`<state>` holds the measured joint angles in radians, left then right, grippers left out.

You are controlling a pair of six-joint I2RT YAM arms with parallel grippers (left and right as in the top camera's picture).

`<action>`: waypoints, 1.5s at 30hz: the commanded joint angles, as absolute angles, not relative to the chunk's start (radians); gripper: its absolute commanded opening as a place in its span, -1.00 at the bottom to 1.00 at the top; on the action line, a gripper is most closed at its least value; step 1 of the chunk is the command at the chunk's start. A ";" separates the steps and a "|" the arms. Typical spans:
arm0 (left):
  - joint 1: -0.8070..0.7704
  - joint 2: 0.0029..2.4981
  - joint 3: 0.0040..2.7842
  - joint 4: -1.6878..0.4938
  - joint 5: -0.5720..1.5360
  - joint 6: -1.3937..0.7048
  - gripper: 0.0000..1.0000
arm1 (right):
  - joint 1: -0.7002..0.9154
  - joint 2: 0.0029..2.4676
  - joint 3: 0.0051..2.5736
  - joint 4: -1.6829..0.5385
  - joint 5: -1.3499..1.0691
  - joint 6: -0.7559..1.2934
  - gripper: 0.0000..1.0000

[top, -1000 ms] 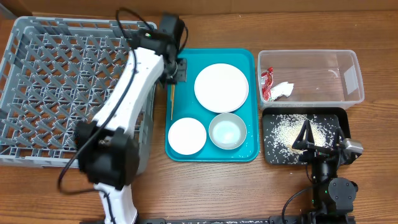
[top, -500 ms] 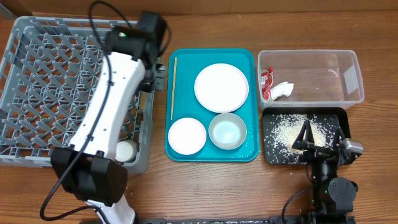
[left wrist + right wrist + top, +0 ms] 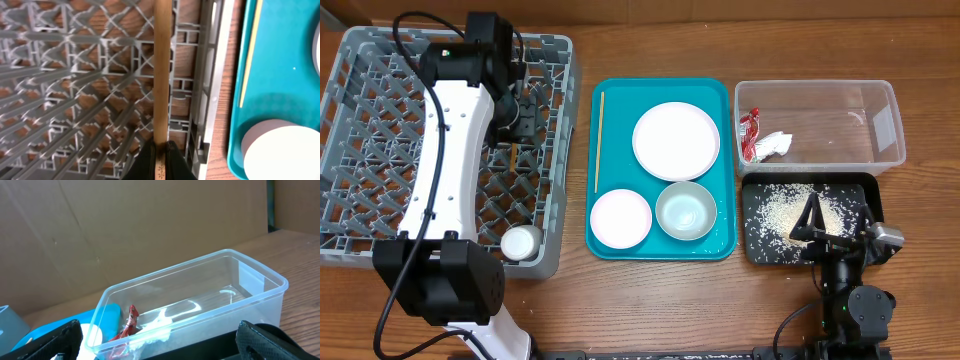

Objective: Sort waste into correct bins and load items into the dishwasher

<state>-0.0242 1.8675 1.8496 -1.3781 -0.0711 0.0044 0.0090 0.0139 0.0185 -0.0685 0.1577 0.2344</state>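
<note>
My left gripper [image 3: 512,135] is shut on a thin wooden chopstick [image 3: 510,158] and holds it over the right part of the grey dish rack [image 3: 380,150]. In the left wrist view the chopstick [image 3: 161,75] runs up from the closed jaws [image 3: 160,152] above the rack's lattice floor [image 3: 75,75]. A second chopstick [image 3: 599,140] lies on the teal tray's left side. The plate [image 3: 676,140], white bowl [image 3: 620,218] and greenish bowl [image 3: 685,210] sit on that tray. My right gripper [image 3: 817,225] is open and empty over the black tray [image 3: 865,190].
The clear tub [image 3: 860,150] at the back right holds the red wrapper [image 3: 750,133] and the white tissue [image 3: 773,145]. Rice grains [image 3: 785,208] lie in the black tray. The teal tray [image 3: 610,95] stands between the rack and the bins.
My left arm has swung left from the teal tray to over the dish rack, carrying one chopstick. The right arm has not moved.
</note>
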 commanded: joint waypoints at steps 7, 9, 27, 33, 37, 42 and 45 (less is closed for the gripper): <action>-0.017 1.865 1.636 -1.216 -0.040 -0.023 -0.92 | 0.014 0.005 0.008 -0.061 0.164 0.228 1.00; -0.017 1.865 1.611 -1.184 -0.024 -0.034 -0.92 | 0.014 0.005 0.008 -0.062 0.164 0.228 1.00; -0.049 1.860 1.810 -1.332 0.178 -0.079 0.16 | 0.014 0.005 0.008 -0.062 0.164 0.228 1.00; -0.177 1.879 1.807 -1.265 0.131 -0.111 0.11 | 0.014 0.005 0.008 -0.061 0.165 0.228 1.00; -0.266 1.939 1.784 -1.209 0.030 -0.198 0.08 | 0.014 0.005 0.008 -0.062 0.164 0.228 1.00; -0.311 2.065 1.782 -1.153 -0.018 -0.241 -0.11 | 0.014 0.005 0.008 -0.062 0.165 0.228 1.00; -0.314 2.142 1.782 -1.128 -0.022 -0.254 -0.28 | 0.014 0.005 0.008 -0.062 0.164 0.228 1.00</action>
